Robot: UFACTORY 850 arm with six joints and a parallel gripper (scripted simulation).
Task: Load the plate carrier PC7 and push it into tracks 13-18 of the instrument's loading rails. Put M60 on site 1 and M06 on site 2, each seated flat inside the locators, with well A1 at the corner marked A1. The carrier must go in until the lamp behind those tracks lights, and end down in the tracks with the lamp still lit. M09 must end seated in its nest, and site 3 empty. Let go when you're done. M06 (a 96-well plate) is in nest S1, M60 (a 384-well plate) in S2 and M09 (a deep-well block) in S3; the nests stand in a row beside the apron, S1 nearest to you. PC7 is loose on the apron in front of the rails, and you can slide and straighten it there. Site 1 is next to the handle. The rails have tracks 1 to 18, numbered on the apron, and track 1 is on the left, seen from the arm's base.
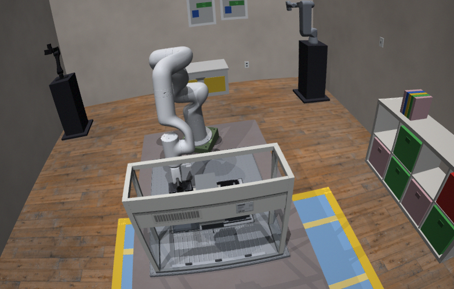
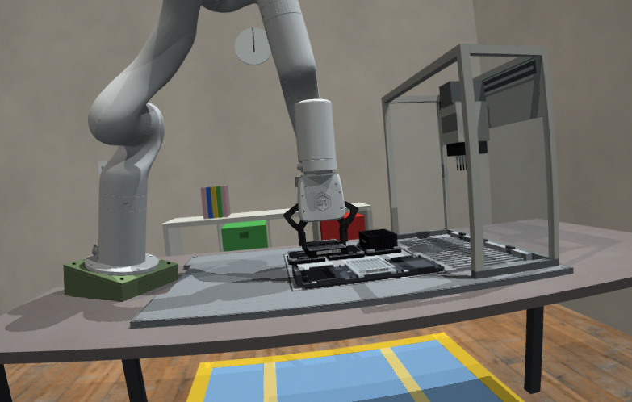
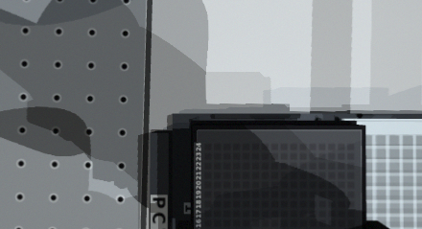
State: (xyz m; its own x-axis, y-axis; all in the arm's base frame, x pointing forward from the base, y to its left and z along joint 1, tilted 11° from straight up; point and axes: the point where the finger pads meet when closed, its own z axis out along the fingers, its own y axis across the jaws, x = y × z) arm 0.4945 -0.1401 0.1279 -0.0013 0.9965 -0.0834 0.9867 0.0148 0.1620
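Grey table (image 2: pixel 608 270) carries the apron and glass-sided instrument (image 2: pixel 462 149). Gripper (image 2: pixel 321 243) points straight down, fingers clamped on the dark 384-well plate M60 (image 2: pixel 322 245), held directly under the wrist, low above carrier PC7 (image 2: pixel 318 277) near its labelled end.

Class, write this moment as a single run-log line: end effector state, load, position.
end effector: shut on M60 | position: low over PC7, handle-end site | M06: on PC7 | M09: in nest

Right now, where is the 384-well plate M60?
M60 is clamped in the gripper, held low at the labelled end of the PC7 carrier; in the wrist view the white plate M06 lies just to its right.
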